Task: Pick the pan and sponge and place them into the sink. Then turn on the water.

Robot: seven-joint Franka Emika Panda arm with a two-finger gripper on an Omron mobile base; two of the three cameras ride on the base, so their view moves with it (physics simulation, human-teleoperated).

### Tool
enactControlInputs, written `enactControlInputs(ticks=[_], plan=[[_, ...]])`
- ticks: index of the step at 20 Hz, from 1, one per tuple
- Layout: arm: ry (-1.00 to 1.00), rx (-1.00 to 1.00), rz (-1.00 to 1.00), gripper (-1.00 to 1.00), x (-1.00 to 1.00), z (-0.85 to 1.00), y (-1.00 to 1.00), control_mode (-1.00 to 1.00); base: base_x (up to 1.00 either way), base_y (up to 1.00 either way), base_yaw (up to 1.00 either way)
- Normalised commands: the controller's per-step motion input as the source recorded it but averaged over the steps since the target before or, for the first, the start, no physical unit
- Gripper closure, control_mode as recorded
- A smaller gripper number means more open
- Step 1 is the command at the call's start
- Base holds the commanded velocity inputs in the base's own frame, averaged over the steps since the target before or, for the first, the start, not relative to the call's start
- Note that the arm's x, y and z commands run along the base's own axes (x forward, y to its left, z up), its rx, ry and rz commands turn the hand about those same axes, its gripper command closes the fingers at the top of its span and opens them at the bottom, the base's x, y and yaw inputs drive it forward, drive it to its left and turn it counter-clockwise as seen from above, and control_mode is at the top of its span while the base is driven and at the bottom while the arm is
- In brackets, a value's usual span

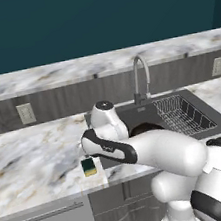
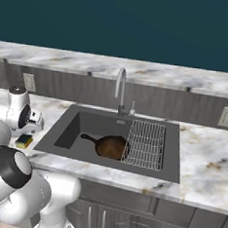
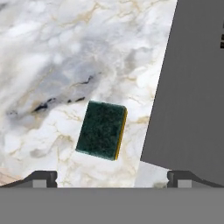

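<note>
The arm (image 1: 154, 148) folds low and reaches leftward, its wrist bent down, with the hand (image 3: 112, 177) pointing downward and its two fingertips spread wide apart.

One pan (image 2: 112, 147) in the middle of the sink, one sponge (image 3: 101, 130) on the counter (image 1: 29, 161), one faucet (image 2: 120, 89), one wire rack (image 2: 145, 143), two wall outlets (image 1: 26, 113).

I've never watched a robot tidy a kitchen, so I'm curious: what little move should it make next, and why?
Probably lower the hand straight down over the sponge. The pan already lies in the sink, while the sponge sits on the marble counter beside the basin, and the gripper hangs above it with jaws wide open and holding nothing.
</note>
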Motion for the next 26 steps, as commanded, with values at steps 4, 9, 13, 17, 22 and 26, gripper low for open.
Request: enactControlInputs(ticks=[4,9,13,17,22,26], plan=[[0.0,0.0,0.0,-1.0,0.0,-0.32,0.06,-1.0,0.0,0.0,0.0],[0.0,0.0,0.0,-1.0,0.0,-0.27,0.15,-1.0,0.0,0.0,0.0],[0.0,0.0,0.0,-1.0,0.01,-0.2,0.14,-1.0,0.0,0.0,0.0],[0.0,0.0,0.0,-1.0,0.05,-0.13,0.06,-1.0,0.0,0.0,0.0],[0.0,0.0,0.0,-1.0,0.17,-0.1,0.02,-1.0,0.0,0.0,0.0],[0.0,0.0,0.0,-1.0,0.33,-0.11,0.06,-1.0,0.0,0.0,0.0]])
